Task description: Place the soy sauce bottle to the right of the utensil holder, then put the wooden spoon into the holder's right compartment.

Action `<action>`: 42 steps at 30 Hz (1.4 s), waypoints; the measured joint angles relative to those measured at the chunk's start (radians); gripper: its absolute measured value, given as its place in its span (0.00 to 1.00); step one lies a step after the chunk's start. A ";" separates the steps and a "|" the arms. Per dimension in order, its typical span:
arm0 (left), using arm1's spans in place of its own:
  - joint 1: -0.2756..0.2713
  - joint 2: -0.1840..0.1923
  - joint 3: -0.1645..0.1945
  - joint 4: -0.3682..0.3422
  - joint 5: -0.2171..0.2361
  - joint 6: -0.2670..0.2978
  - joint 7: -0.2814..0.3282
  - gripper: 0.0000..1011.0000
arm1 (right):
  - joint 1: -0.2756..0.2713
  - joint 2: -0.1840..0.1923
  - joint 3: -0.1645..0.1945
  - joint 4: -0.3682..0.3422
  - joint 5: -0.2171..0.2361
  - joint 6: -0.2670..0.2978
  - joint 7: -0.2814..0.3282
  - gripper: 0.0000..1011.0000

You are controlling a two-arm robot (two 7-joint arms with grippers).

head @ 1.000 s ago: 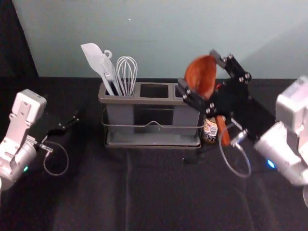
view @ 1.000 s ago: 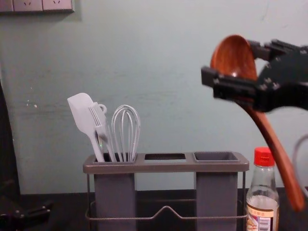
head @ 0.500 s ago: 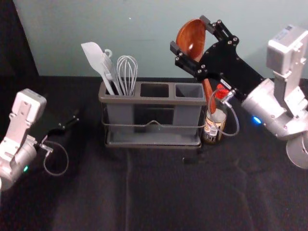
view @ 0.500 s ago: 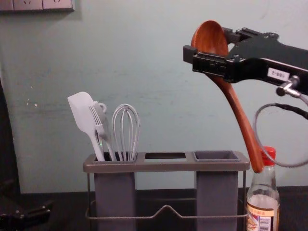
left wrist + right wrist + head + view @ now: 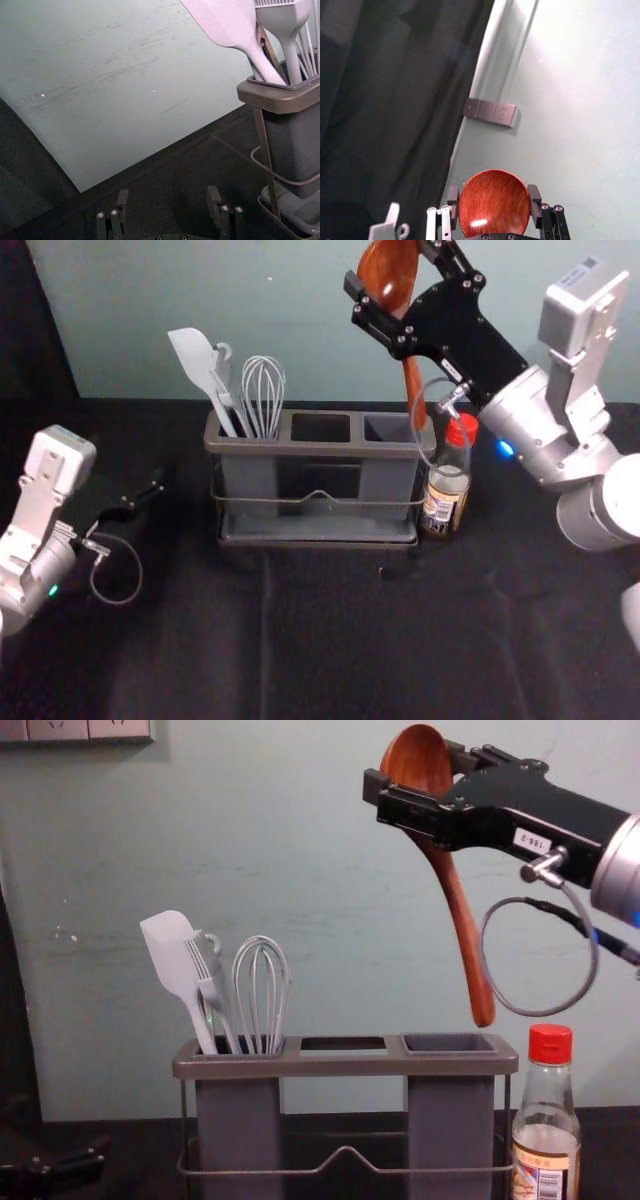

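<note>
Right end effector [image 5: 416,772], above the holder's right end: grasping the wooden spoon [image 5: 458,900] by both sides of its bowl, handle hanging down at a slight tilt.

Progress: the soy sauce bottle [image 5: 547,1130] is standing upright just beside the utensil holder [image 5: 345,1067], on its right, so the first part is looking done. The spoon is hovering outside the right compartment [image 5: 450,1130]; lining up, lowering and letting go are still awaiting. Judging the task past halfway.

Between views: chest view is showing a small gap between handle tip and rim; head view is showing the tip overlapping the opening's right edge, leaving height uncertain. Right wrist view is showing the bowl meeting the fingers on both sides.

Farther out: spatula [image 5: 172,955] and whisk [image 5: 262,980] are leaning in the left compartment [image 5: 240,1130]. Left end effector [image 5: 167,197] is idling over the counter [image 5: 330,640] left of the holder, fingers spread, grasping nothing.
</note>
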 joint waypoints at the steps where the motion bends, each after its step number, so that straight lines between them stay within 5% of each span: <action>1: 0.000 0.000 0.000 0.000 0.000 0.000 0.000 0.99 | 0.004 -0.006 0.000 0.012 0.000 -0.011 -0.002 0.83; 12: 0.000 0.000 0.000 0.000 0.000 0.000 0.000 0.99 | 0.021 -0.099 0.017 0.177 0.031 -0.197 -0.014 0.83; 21: 0.000 0.000 0.000 0.000 0.000 0.000 0.000 0.99 | 0.002 -0.137 0.033 0.255 0.040 -0.266 -0.003 0.83; 42: 0.000 0.000 0.000 0.000 0.000 0.000 0.000 0.99 | -0.045 -0.168 0.067 0.344 0.050 -0.317 0.027 0.83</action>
